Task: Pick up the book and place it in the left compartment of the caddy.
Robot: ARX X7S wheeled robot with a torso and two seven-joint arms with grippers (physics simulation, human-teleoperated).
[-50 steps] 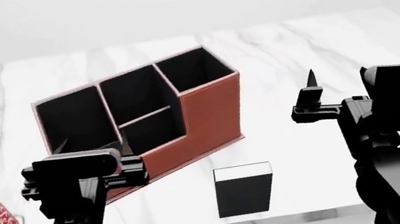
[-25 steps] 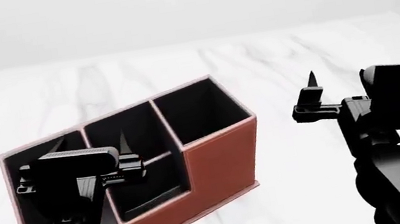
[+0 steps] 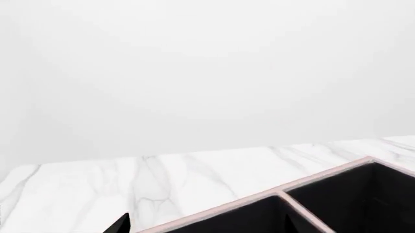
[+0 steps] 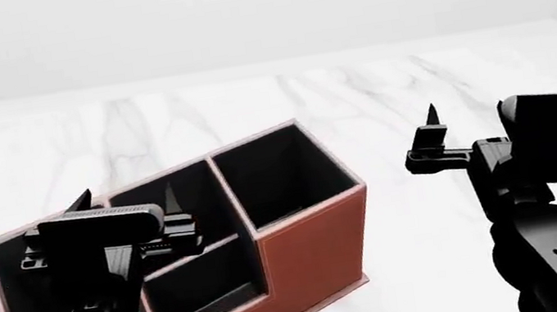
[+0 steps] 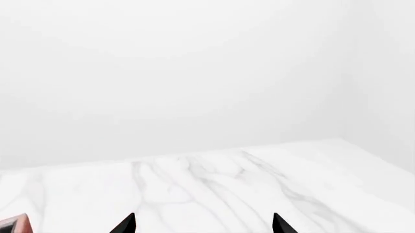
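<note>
The reddish-brown caddy [image 4: 309,247] with black lining stands at the lower left of the head view. Its long left compartment [image 4: 16,303] is partly hidden behind my left arm. My left gripper [image 4: 125,199] hovers open above the caddy's left half, holding nothing. In the left wrist view the left gripper [image 3: 206,225] looks across the caddy's pale rim [image 3: 259,199]. My right gripper [image 4: 431,121] hangs open and empty to the right of the caddy. The right wrist view shows the right gripper [image 5: 203,225] over bare marble. The book is out of view.
The white marble table [image 4: 248,102] runs back to a plain pale wall. A corner of the caddy [image 5: 13,224] shows at the edge of the right wrist view.
I have moved forward, towards the table: the book and the mug have dropped out of the head view's lower edge, and the caddy now sits lower and closer. Both grippers keep their places in the view.
</note>
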